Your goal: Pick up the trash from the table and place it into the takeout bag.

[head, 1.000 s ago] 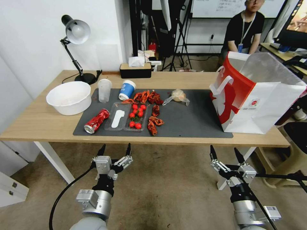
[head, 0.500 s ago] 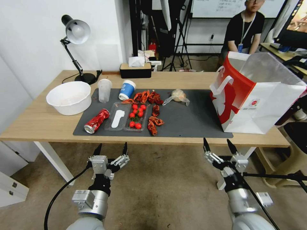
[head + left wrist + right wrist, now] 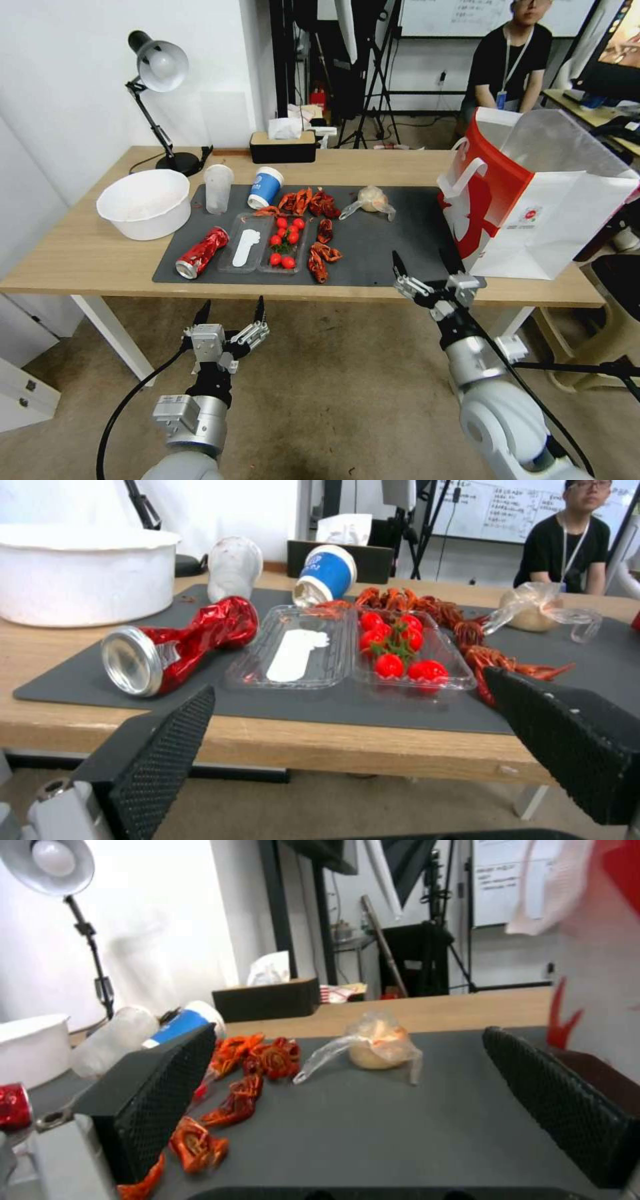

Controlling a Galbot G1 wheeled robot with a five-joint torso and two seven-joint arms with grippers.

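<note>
The right gripper (image 3: 427, 263) hangs over the near edge of the dark grey mat (image 3: 393, 253), its fingers spread wide with nothing between them, just short of the takeout bag (image 3: 533, 200), which stands open-mouthed at the mat's right end on the wooden surface (image 3: 87, 253). From the right wrist view, the gripper faces the clear wrapped bundle (image 3: 373, 1050), which lies on the mat well apart from the fingers. The left gripper (image 3: 229, 312) waits below the surface's front edge, nearer than the mat's left part, also spread wide and empty. On the mat's left part the crushed red can (image 3: 201, 252) lies on its side, next to a clear plastic tray (image 3: 267, 243) holding a white spoon and cherry tomatoes (image 3: 285, 241). At the mat's far edge lie the clear plastic cup (image 3: 218, 189) and the blue-and-white paper cup (image 3: 265, 187); red crayfish shells (image 3: 319, 227) are scattered beside the tray. The white bowl (image 3: 144, 203) sits off the mat's left edge.
</note>
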